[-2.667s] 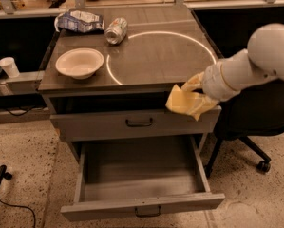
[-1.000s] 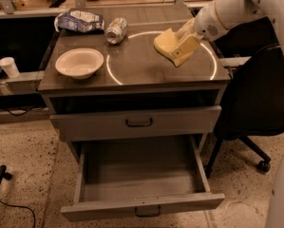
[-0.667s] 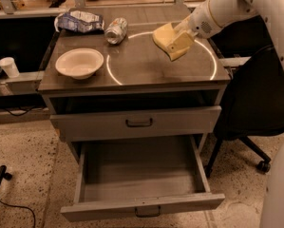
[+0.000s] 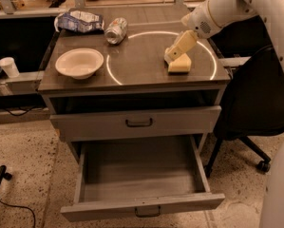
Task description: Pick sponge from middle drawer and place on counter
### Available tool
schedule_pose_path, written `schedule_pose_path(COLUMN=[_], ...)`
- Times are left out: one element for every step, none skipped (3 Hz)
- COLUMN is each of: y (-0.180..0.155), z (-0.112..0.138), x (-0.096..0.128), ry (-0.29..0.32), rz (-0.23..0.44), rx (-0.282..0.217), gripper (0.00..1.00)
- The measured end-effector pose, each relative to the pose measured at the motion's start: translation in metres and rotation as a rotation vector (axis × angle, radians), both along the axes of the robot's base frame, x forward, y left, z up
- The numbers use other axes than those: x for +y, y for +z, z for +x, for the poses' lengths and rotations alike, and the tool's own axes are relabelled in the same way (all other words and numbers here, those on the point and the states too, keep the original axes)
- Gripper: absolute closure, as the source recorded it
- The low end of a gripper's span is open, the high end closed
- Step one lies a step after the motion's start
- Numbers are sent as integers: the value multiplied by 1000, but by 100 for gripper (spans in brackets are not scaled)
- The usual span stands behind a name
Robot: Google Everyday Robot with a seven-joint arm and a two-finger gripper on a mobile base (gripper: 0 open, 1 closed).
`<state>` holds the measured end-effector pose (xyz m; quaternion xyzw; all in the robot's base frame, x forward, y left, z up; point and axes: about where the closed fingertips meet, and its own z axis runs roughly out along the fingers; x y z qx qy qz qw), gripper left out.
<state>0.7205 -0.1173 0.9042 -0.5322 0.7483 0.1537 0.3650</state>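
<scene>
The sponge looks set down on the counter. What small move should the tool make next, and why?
Probably lift the tool straight up, clear of the pale yellow soft sponge. The sponge seems to rest on the glossy grey-brown counter, inside the thin white ring, with the tool right at its top.

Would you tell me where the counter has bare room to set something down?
Free: the counter between bowl and sponge, and its front strip. Crowded: back left with bag and can; right, where the pincer is at the sponge.
</scene>
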Motion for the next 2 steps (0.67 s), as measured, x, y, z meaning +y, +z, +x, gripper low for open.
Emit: schedule_pose_path(y=[-3,-3], z=[2,2], x=[-12,-13], ry=[-12,-12], rz=[-30,-32], rx=[-8,-9], gripper=[0,0])
